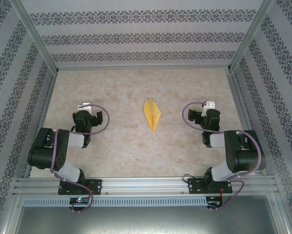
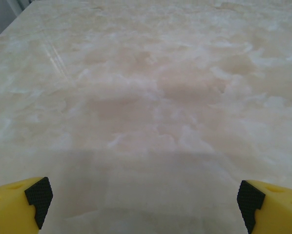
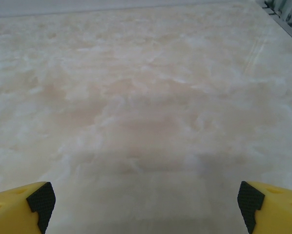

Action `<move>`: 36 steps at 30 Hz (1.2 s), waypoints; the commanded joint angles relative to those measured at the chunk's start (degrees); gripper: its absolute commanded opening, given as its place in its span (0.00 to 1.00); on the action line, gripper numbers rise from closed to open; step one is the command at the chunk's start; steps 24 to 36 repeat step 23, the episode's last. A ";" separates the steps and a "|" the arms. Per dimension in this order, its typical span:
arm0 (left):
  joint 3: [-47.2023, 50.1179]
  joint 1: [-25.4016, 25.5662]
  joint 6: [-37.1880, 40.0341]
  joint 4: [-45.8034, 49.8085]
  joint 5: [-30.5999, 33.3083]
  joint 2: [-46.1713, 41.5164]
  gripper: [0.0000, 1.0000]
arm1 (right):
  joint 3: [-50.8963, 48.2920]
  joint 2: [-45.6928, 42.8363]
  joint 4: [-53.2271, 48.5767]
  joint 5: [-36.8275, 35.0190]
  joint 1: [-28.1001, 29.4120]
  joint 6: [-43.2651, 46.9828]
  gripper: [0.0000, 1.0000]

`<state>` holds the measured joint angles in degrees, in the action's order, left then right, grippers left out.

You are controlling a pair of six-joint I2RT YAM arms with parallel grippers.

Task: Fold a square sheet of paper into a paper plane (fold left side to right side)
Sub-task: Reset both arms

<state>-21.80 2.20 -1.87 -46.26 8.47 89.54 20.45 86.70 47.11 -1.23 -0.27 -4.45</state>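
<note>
The paper plane [image 1: 153, 114] lies flat at the middle of the table [image 1: 126, 151], a slim yellow dart pointing toward the arm bases, between the two arms and well apart from both. On the left gripper [image 2: 143, 202] and the right gripper [image 3: 146, 202], the jaws are spread fully wide and hold nothing, over bare table surface
</note>
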 commanded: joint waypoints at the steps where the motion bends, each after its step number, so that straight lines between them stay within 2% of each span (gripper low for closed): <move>1: -1.04 -1.05 0.26 -2.71 -2.36 -0.25 1.00 | 1.09 0.28 5.93 1.59 -0.43 1.08 0.98; 3: -1.04 -1.09 0.20 -2.65 -2.32 -0.19 1.00 | 2.08 -0.90 1.71 1.22 -0.05 1.61 0.98; 4: -0.97 -1.06 0.22 -3.07 -2.32 -0.14 1.00 | 1.47 -0.35 4.08 0.90 0.26 2.06 0.98; 6: -0.96 -1.13 0.24 -2.97 -2.32 -0.16 1.00 | 2.18 -0.91 1.57 0.29 0.85 2.75 0.98; 36: -0.92 -1.07 0.20 -2.92 -2.26 -0.20 1.00 | 2.20 -0.78 1.94 -0.26 1.42 3.14 0.98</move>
